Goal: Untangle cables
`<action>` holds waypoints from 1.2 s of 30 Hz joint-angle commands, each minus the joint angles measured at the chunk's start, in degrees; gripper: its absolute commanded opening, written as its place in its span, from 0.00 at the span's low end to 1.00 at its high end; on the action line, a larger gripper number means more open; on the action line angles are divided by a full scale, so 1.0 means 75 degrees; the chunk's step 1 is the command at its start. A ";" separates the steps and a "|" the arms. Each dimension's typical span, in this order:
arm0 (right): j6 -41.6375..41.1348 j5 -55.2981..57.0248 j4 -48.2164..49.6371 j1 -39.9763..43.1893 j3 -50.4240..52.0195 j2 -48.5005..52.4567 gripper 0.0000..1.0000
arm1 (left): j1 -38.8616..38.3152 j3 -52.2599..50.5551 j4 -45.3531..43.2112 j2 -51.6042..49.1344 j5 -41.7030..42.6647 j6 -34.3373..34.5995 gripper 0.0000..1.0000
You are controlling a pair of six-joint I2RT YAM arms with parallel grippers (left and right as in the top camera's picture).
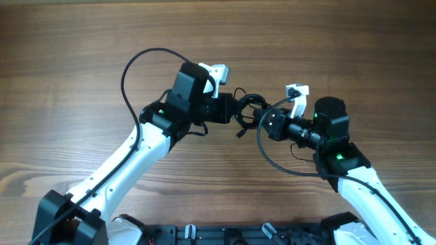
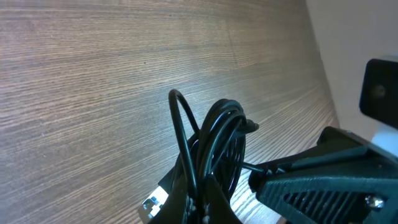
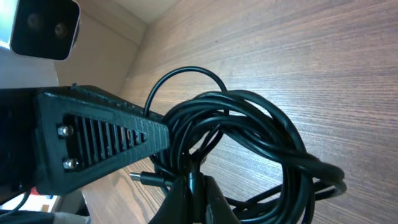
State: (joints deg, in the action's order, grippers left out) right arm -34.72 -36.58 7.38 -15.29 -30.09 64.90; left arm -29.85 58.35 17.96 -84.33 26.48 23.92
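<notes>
Wooden surface (image 1: 82,54) beneath lifted, tangled cables (image 1: 246,107).
Pinched by left fingers (image 3: 93,143) and right fingers (image 2: 323,180); best parted slowly, sideways.

We place the cables (image 1: 248,107) near the centre of the table (image 1: 82,61), between the left gripper (image 1: 236,110) on their left and the right gripper (image 1: 267,122) on their right.

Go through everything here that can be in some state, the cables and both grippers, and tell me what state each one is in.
cables: bunched in one tangled coil, not yet separated, gripped from both sides.
left gripper: shut on the cables.
right gripper: shut on the cables.
</notes>
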 commanded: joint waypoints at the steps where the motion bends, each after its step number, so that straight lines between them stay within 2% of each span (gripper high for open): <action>1: -0.0050 -0.0522 0.0417 0.0006 -0.0044 -0.0085 0.04 | 0.0012 -0.0029 0.0006 0.0172 0.0152 -0.0565 0.04; 6: 0.0067 0.0379 0.0085 0.0006 -0.0044 -0.0047 0.04 | 0.0012 -0.0029 -0.0003 0.0172 0.0224 -0.0530 0.04; 8: 0.0058 0.0423 0.0038 0.0006 -0.0044 0.0221 0.04 | 0.0012 -0.0029 -0.0163 0.0172 0.0799 -0.0527 0.04; 10: 0.0026 0.0423 0.0082 0.0006 -0.0044 0.0638 0.04 | 0.0012 -0.0029 -0.0274 0.0172 0.0871 -0.0382 0.04; 13: -0.0017 0.0417 0.0574 0.0006 -0.0044 0.1180 0.05 | 0.0009 -0.0029 -0.0396 0.0172 0.1530 -0.0213 0.04; 15: -0.0259 0.0414 0.0749 0.0003 -0.0044 0.1323 0.17 | -0.0006 -0.0029 -0.0396 0.0172 0.1719 -0.0157 0.04; 18: -0.0283 0.0309 0.0729 0.0006 -0.0044 0.1326 0.49 | 0.0006 -0.0029 -0.0519 0.0172 0.1682 -0.0160 0.04; 20: -0.0289 0.0067 0.0723 0.0006 -0.0044 0.1317 0.76 | 0.0012 -0.0029 -0.0586 0.0172 0.1638 -0.0157 0.04; 21: -0.0329 0.0070 0.0667 0.0006 -0.0044 0.1317 0.81 | 0.0026 -0.0029 -0.0586 0.0172 0.1635 -0.0157 0.04; 25: -0.0367 0.0070 0.0163 0.0122 -0.0044 0.1317 0.90 | 0.0321 -0.0029 -0.0597 0.0172 0.1582 -0.0157 0.04; 27: -0.0367 0.0070 -0.0149 0.0321 -0.0044 0.1314 0.99 | 0.0484 -0.0029 -0.0568 0.0172 0.1241 -0.0163 0.04; 29: -0.0323 0.0061 -0.0737 0.0737 -0.0044 0.1244 1.00 | 0.0659 -0.0029 -0.0536 0.0172 0.0606 -0.0163 0.04; 31: 0.0268 -0.0344 -0.1183 0.1244 -0.0044 0.1055 1.00 | 0.0766 -0.0029 -0.0539 0.0172 0.0525 -0.0198 0.04; 33: 0.1046 -0.1323 -0.0892 0.1422 -0.0044 0.1029 0.99 | 0.0650 -0.0029 -0.0542 0.0172 0.1399 -0.1338 0.03; 34: 0.0423 -0.1597 -0.0761 0.1422 -0.0044 0.1029 0.96 | 0.0589 -0.0029 -0.0542 0.0172 0.1833 -0.1818 0.04; 36: -0.0985 -0.2361 -0.0402 0.1422 -0.0044 0.1032 0.88 | 0.0510 -0.0029 -0.0539 0.0172 0.1953 -0.2366 0.04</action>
State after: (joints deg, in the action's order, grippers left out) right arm -33.34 -45.06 1.89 -4.71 -30.20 73.58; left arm -25.10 58.35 14.11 -84.14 35.99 15.14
